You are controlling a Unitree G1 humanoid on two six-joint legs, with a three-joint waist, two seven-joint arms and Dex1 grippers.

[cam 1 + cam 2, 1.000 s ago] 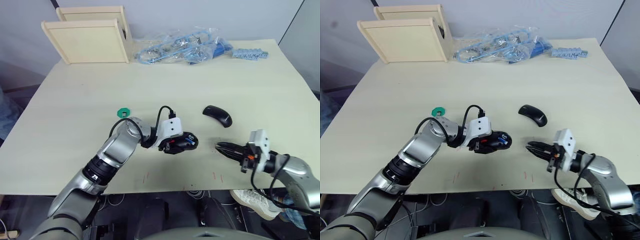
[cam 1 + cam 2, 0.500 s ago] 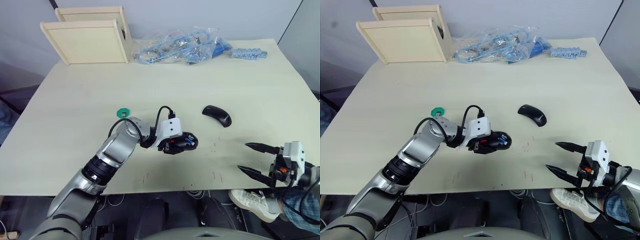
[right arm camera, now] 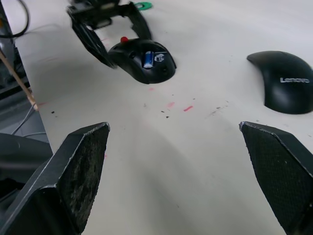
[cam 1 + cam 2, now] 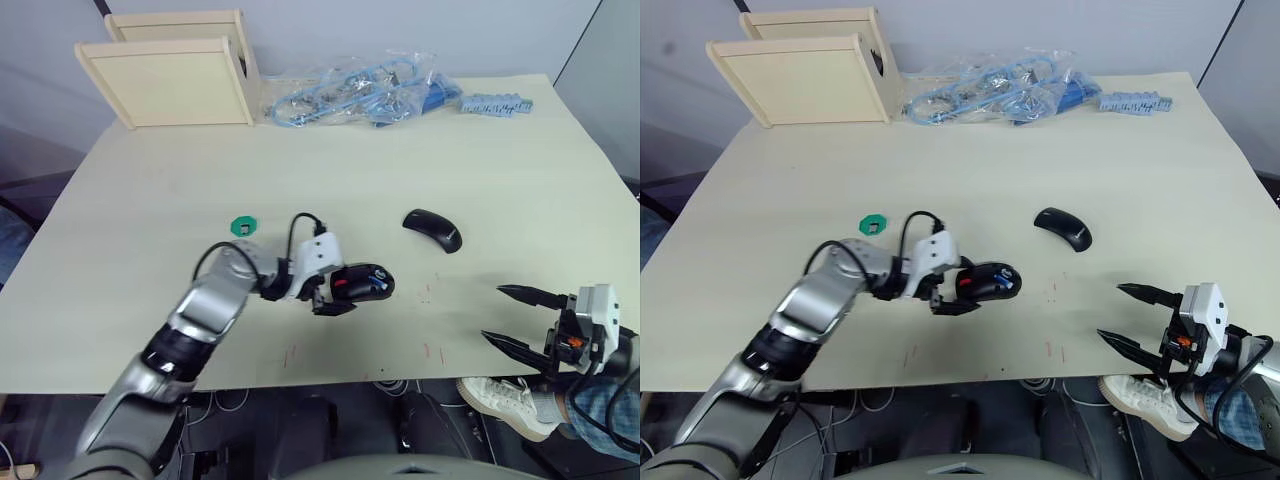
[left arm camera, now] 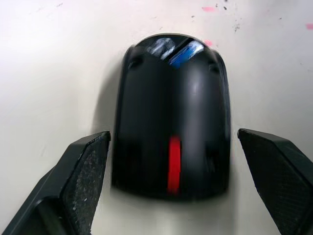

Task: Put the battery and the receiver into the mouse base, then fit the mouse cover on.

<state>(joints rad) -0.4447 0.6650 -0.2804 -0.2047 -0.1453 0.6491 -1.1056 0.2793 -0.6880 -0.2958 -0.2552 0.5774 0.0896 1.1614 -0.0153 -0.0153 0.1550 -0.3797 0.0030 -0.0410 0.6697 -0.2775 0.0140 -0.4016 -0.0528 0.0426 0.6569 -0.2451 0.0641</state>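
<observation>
The black oval mouse base with its red patch lies on the pale cream table, near the front edge and a little left of the middle, with the small blue-and-white battery sitting in its recessed compartment at the end that points away from the left arm. The left gripper has its 2 black fingers spread wide, 1 on each side of the base's near end; in the left wrist view there is bare table between each finger and the base, so they flank it without gripping. The thin glossy black curved mouse cover rests by itself on the table, to the right of the base and a little farther back, apart from it, and the right wrist view shows white lettering on its shell. The right gripper hovers at the table's front right corner, well apart from both base and cover, its 2 pointed fingers splayed open with nothing between them. A small green octagonal disc lies on the table behind the left forearm. Along the far edge stand a light wooden box at the left, a heap of clear plastic bags with blue cables in the middle and a strip of pale blue plastic parts to the right. The receiver is too small to make out.
</observation>
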